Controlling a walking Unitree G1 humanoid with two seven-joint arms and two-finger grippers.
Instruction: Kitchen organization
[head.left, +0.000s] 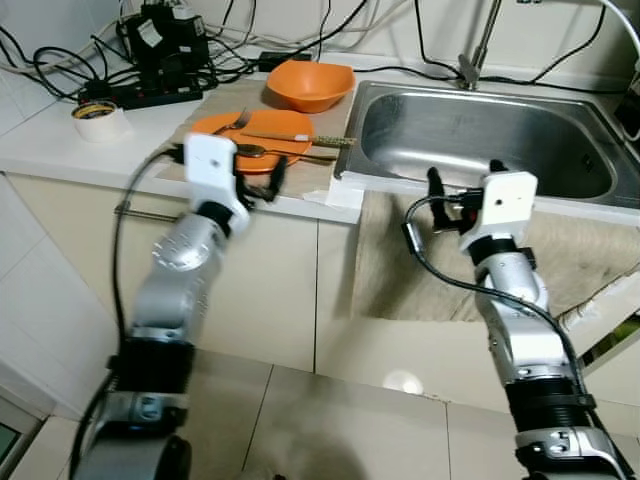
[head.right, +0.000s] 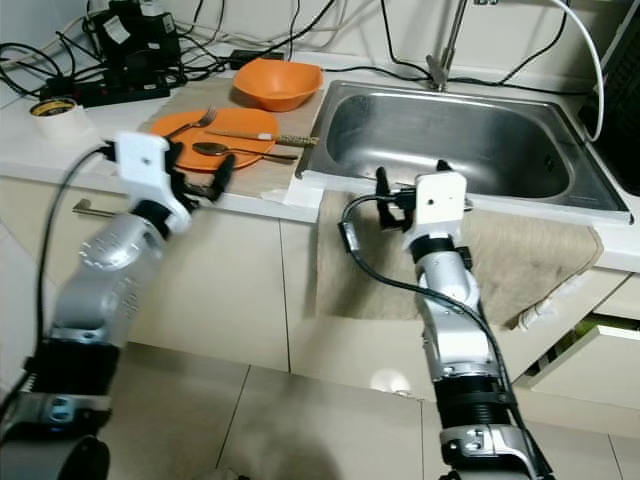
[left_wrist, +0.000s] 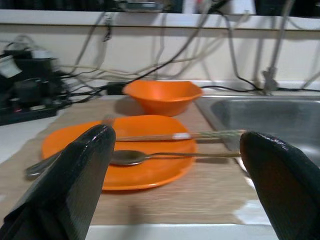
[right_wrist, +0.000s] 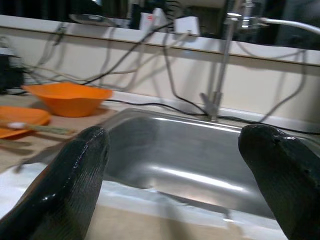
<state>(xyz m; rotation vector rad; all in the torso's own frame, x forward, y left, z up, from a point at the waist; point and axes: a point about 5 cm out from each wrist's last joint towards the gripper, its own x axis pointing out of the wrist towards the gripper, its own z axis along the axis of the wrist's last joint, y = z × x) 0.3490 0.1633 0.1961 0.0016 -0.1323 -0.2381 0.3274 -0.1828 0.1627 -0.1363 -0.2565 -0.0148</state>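
Observation:
An orange plate lies on a tan mat near the counter's front edge, carrying a spoon, a fork and chopsticks. Behind it stands an orange bowl. To the right is a steel sink with its faucet. My left gripper hovers open at the counter edge, facing the plate, with nothing between its fingers. In front of the sink's near rim my right gripper is open and holds nothing.
A tape roll sits at the counter's left. A power strip with tangled black cables runs along the back wall. A beige cloth hangs below the sink front. Cabinet doors and tiled floor are below.

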